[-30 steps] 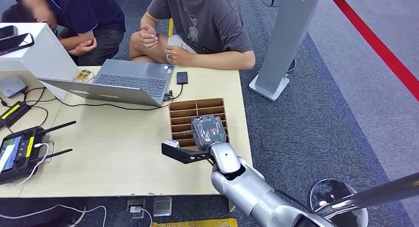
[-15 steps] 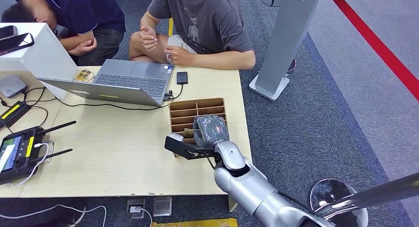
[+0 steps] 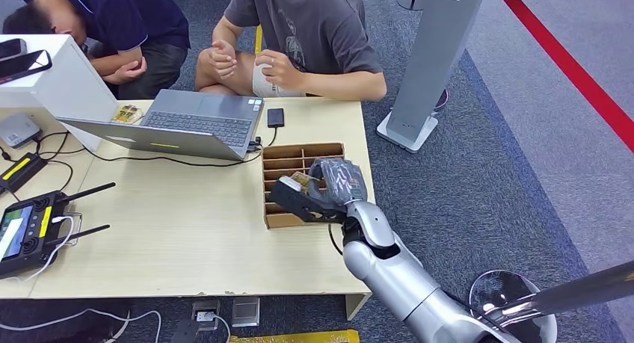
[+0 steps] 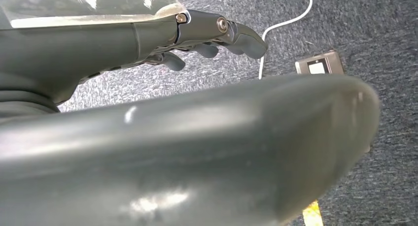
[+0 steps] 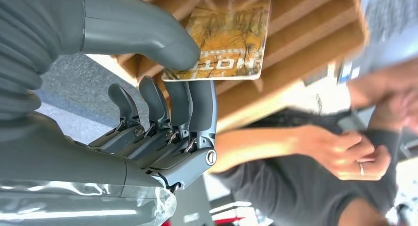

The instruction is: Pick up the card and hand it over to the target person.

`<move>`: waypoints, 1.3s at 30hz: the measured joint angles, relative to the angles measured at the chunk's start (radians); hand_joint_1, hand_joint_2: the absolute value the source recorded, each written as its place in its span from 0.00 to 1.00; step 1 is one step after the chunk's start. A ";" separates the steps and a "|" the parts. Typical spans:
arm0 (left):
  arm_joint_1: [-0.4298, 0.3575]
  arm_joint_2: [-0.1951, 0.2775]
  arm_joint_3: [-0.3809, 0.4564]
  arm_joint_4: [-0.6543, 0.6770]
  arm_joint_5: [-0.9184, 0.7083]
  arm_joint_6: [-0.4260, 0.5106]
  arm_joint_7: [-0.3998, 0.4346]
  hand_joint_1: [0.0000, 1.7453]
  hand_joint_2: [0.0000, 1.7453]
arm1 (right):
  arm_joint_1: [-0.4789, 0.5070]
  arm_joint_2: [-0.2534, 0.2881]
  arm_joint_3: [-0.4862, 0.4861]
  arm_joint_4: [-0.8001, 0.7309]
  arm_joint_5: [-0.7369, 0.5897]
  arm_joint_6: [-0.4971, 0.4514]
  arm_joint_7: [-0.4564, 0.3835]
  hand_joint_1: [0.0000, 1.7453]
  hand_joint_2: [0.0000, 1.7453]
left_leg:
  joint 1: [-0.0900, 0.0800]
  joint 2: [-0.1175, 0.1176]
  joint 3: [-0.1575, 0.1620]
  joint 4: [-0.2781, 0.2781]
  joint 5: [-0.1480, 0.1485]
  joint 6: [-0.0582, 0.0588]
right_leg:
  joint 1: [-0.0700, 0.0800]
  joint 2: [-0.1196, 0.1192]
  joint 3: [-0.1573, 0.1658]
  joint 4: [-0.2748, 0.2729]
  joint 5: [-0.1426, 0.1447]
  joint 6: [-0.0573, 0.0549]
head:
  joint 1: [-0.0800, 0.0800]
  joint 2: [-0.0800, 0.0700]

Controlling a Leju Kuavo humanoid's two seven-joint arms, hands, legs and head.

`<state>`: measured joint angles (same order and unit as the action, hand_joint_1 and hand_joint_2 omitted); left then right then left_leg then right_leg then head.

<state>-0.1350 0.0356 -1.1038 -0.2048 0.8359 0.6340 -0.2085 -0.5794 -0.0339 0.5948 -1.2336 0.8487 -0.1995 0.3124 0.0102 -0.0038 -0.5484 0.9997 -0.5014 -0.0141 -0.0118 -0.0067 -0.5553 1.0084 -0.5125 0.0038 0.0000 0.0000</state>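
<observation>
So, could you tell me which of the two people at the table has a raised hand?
The person in the grey T-shirt, sitting behind the wooden box, has one hand lifted; the person in the dark blue shirt leans forward, arms tucked low.

Empty left robot hand (image 4: 197,44) above carpet (image 4: 384,39)

Even, bright overhead light; soft shadows on the table (image 3: 187,231). Head view sharp. Left wrist view: the near thumb (image 4: 197,152) is blurred, with pale glare streaks. Right wrist view: the person (image 5: 315,186) is smeared, the background washed out.
</observation>
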 joint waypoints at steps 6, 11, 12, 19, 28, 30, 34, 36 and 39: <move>0.000 0.002 -0.007 0.002 -0.008 -0.012 -0.010 0.00 0.00 | -0.026 -0.023 -0.061 -0.068 0.030 -0.030 0.010 0.78 1.00 | 0.000 0.000 0.000 0.000 0.000 0.000 | 0.000 0.000 0.000 0.000 0.000 0.000 | 0.000 0.000; -0.001 0.002 -0.017 0.003 -0.017 -0.017 -0.004 0.00 0.00 | -0.108 -0.012 -0.077 -0.009 0.085 -0.062 -0.008 0.77 1.00 | 0.000 0.003 0.000 0.001 0.000 0.000 | 0.000 0.003 -0.001 0.001 0.000 0.000 | 0.000 0.000; -0.001 0.003 -0.019 0.003 -0.019 -0.017 -0.001 0.00 0.00 | -0.126 -0.006 -0.075 0.015 0.095 -0.066 -0.014 0.77 1.00 | 0.000 0.003 0.000 0.000 0.000 0.000 | 0.000 0.003 -0.001 0.001 0.000 0.000 | 0.000 0.000; -0.003 0.004 -0.026 0.002 -0.028 -0.020 0.010 0.00 0.00 | -0.218 0.031 -0.060 0.174 0.150 -0.118 -0.045 0.76 1.00 | 0.000 0.004 0.003 -0.001 0.000 0.000 | 0.000 0.004 0.001 -0.001 0.001 -0.001 | 0.000 0.000; -0.004 0.005 -0.040 0.001 -0.051 -0.030 0.011 0.00 0.00 | -0.418 0.114 -0.006 0.640 0.310 -0.228 -0.074 0.73 1.00 | 0.000 0.007 0.004 -0.002 0.000 -0.001 | 0.000 0.007 0.002 -0.001 0.002 -0.001 | 0.000 0.000; -0.005 0.007 -0.042 0.002 -0.053 -0.031 0.011 0.00 0.00 | -0.424 0.121 0.003 0.656 0.328 -0.221 -0.069 0.74 1.00 | 0.000 0.006 0.004 -0.003 0.000 -0.001 | 0.000 0.006 0.002 -0.001 0.002 -0.001 | 0.000 0.000; -0.005 0.009 -0.041 0.005 -0.053 -0.031 0.015 0.00 0.00 | -0.435 0.137 0.024 0.687 0.362 -0.199 -0.062 0.75 1.00 | 0.000 0.005 0.004 -0.003 0.000 -0.001 | 0.000 0.006 0.002 -0.001 0.001 -0.001 | 0.000 0.000; -0.005 0.010 -0.040 0.005 -0.051 -0.030 0.017 0.00 0.00 | -0.434 0.144 0.031 0.697 0.370 -0.195 -0.059 0.75 1.00 | 0.000 0.005 0.004 -0.002 0.000 -0.001 | 0.000 0.006 0.002 -0.001 0.001 -0.001 | 0.000 0.000; -0.005 0.010 -0.039 0.006 -0.050 -0.030 0.021 0.00 0.00 | -0.433 0.153 0.038 0.714 0.381 -0.191 -0.055 0.75 1.00 | 0.000 0.005 0.003 -0.002 0.000 -0.001 | 0.000 0.005 0.002 -0.001 0.001 -0.001 | 0.000 0.000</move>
<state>-0.1400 0.0455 -1.1424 -0.1987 0.7861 0.6042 -0.1871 -1.0120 0.1196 0.6332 -0.5196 1.2297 -0.3903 0.2576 0.0102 0.0009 -0.5453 0.9974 -0.5016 -0.0151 -0.0118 -0.0017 -0.5536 1.0078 -0.5116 0.0030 0.0000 0.0000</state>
